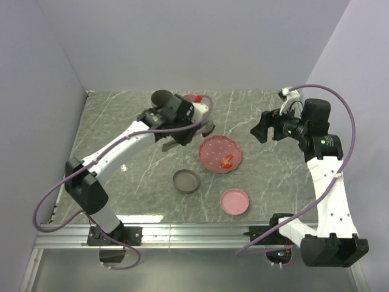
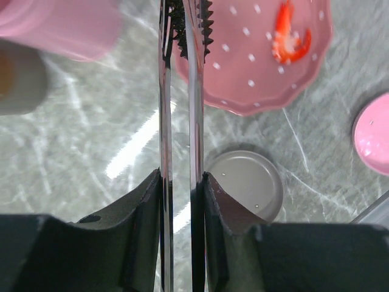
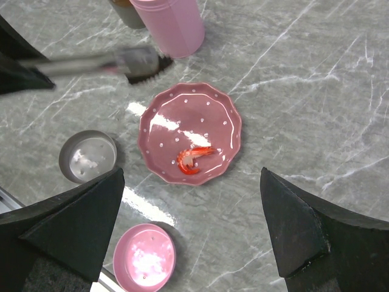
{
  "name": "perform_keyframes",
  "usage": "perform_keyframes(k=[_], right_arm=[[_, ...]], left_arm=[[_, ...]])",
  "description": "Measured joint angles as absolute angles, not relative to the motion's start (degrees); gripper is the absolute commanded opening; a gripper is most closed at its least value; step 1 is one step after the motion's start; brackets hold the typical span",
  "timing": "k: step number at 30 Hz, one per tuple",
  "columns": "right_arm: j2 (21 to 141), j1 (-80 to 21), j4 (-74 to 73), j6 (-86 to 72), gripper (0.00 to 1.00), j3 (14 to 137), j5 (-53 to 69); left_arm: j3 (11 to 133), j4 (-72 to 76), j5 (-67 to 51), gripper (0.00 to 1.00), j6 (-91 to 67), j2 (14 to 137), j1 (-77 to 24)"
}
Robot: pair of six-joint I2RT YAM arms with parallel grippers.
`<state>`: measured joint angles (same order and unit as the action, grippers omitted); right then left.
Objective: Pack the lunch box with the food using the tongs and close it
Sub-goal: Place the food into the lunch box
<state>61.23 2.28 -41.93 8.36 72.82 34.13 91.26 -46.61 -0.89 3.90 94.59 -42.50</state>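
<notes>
My left gripper is shut on the tongs, gripping both thin metal arms near their middle. Their serrated tips hover between the pink lunch box cup and the left rim of the pink plate, with nothing between them. One piece of food, a red-orange shrimp, lies on the plate. A grey cup stands beside the pink one. My right gripper hangs open above the table, to the plate's right in the top view.
A grey lid lies on the marble table in front of the plate, and a pink lid lies near the front edge. The left arm stretches diagonally across the table's left half. Grey walls close in the sides and back.
</notes>
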Motion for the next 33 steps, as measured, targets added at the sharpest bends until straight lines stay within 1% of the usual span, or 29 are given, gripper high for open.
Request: perform_keyframes(k=[4,10,15,21,27,31,33], right_arm=[[61.2,2.3,-41.9,8.4,0.99,72.8,34.2],[61.3,2.3,-41.9,8.4,0.99,72.8,34.5],[61.3,2.3,-42.0,8.3,0.99,72.8,35.0],[61.5,2.3,-42.0,8.3,0.99,72.8,35.1],[62.1,2.3,-42.0,8.3,0.99,72.8,35.2],[62.4,2.3,-42.0,8.3,0.99,72.8,35.2],[62.5,2.3,-42.0,8.3,0.99,72.9,35.2]], left_arm=[[94.9,-48.0,-3.4,0.25,3.8,91.9,-36.0],[102.8,-49.0,-6.2,0.25,3.9,91.0,-22.6],[105.8,-49.6,-6.8,0.25,4.1,91.4,-15.5],[106.8,-49.6,-7.8,0.25,5.3,94.5,-12.3],[104.9,-49.1,-8.2,0.27,5.5,96.7,-11.4],[104.3,-49.0,-8.3,0.28,6.3,97.8,-11.4],[104.2,-48.6,-8.3,0.31,6.7,98.3,-11.4]])
